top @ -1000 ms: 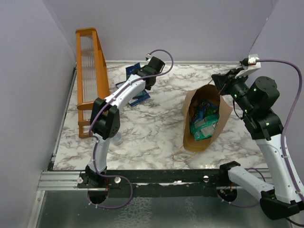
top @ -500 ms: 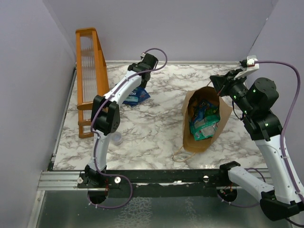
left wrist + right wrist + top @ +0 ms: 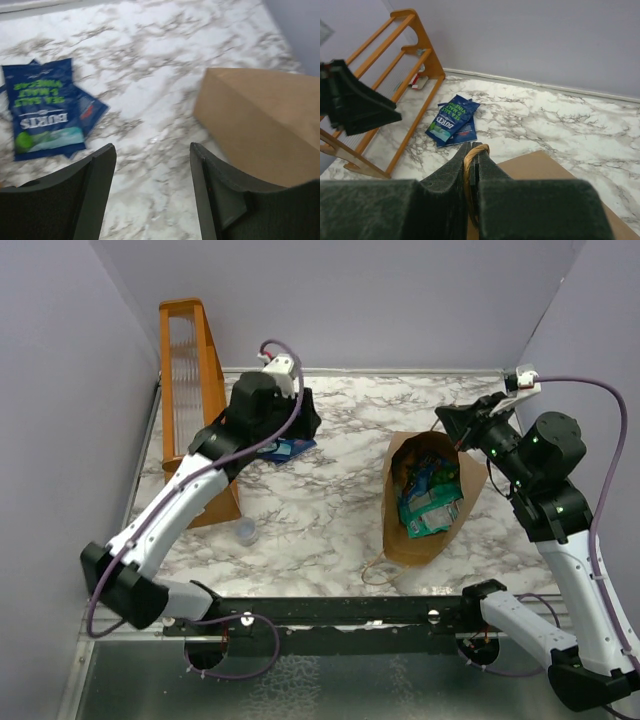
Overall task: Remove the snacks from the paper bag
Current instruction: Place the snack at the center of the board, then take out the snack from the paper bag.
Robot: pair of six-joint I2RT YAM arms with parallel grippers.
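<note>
Two robot arms work over a marble table [image 3: 330,505] where a brown paper bag [image 3: 408,545] of snacks stands.

The paper bag sits right of centre, its mouth open upward, with teal and green snacks [image 3: 430,502] inside. The right claw [image 3: 471,147] is pinched closed on the bag's cord handle [image 3: 468,167] at the far rim. The left claw [image 3: 151,150] hangs with its jaws apart and nothing between them, above two blue packets [image 3: 42,112] lying overlapped on the table near an orange rack [image 3: 190,390].
</note>
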